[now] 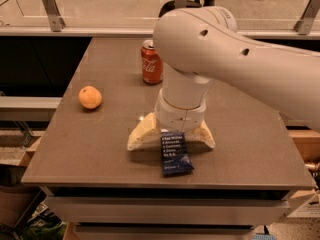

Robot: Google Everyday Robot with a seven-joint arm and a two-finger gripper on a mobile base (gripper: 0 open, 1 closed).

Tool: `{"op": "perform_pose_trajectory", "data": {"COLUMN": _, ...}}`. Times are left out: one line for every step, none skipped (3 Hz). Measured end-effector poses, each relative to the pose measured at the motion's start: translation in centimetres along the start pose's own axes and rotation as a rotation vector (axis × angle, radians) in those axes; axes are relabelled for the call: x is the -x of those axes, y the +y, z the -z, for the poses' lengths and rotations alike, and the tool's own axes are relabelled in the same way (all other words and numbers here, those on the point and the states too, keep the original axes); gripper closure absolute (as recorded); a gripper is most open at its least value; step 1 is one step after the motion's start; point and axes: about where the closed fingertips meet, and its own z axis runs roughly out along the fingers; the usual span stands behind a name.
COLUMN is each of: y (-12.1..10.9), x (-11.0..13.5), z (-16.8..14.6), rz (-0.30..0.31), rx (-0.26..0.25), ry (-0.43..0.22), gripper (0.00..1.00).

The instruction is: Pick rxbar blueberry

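Note:
The rxbar blueberry [175, 156] is a flat dark-blue wrapper with white text, lying on the table near the front edge. My gripper [170, 141] hangs from the big white arm and is down at the table over the bar's far end. It is open wide: one cream finger [140, 135] rests to the bar's left and the other [204, 135] to its right. The bar's far end lies between them; neither finger touches it.
A red soda can [151, 62] stands behind the arm toward the back. A round orange fruit [90, 97] lies at the left. The brown table [90, 149] has its front edge just below the bar. A glass railing runs behind.

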Motion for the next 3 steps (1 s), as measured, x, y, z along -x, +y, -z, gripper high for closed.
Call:
{"op": "perform_pose_trajectory", "data": {"y": 0.01, "x": -0.04, "z": 0.03, "rz": 0.000, "rx": 0.000, "ry": -0.003, "gripper": 0.18}}
{"op": "perform_pose_trajectory", "data": {"y": 0.03, "x": -0.06, "z": 0.04, "rz": 0.000, "rx": -0.001, "ry": -0.005, "gripper": 0.41}}
{"op": "perform_pose_trajectory", "data": {"y": 0.07, "x": -0.09, "z": 0.40, "rz": 0.000, "rx": -0.001, "ry": -0.006, "gripper": 0.64}}
